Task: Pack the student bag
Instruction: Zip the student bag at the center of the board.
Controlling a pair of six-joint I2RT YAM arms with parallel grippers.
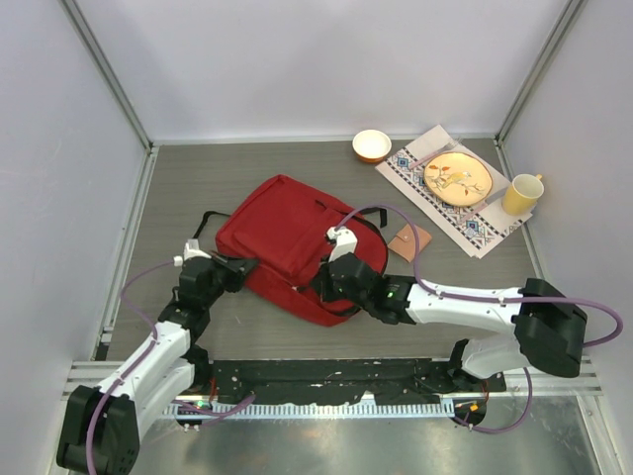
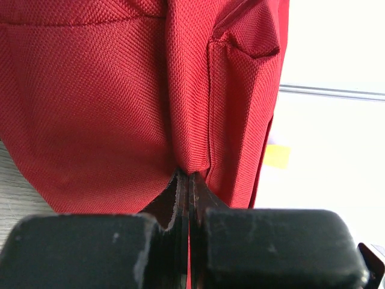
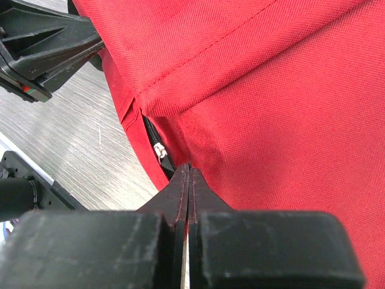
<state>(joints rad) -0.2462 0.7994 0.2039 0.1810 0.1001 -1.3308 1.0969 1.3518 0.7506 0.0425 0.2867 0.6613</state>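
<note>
The student bag [image 1: 292, 242] is a red fabric backpack lying flat in the middle of the table, with black straps at its left side. My left gripper [image 1: 237, 267] is at the bag's left edge. In the left wrist view it [image 2: 187, 176] is shut on a pinched fold of the bag's red fabric [image 2: 108, 108]. My right gripper [image 1: 326, 282] is at the bag's near right edge. In the right wrist view it [image 3: 187, 168] is shut, its tips pinching the black pull tab of a dark zipper with a silver slider [image 3: 159, 149].
A small brown flat item [image 1: 408, 239] lies just right of the bag. At the back right are an orange bowl [image 1: 371, 145], a patterned placemat [image 1: 485, 233] with a yellow plate [image 1: 457, 178], and a yellow mug [image 1: 521, 194]. White walls enclose the table.
</note>
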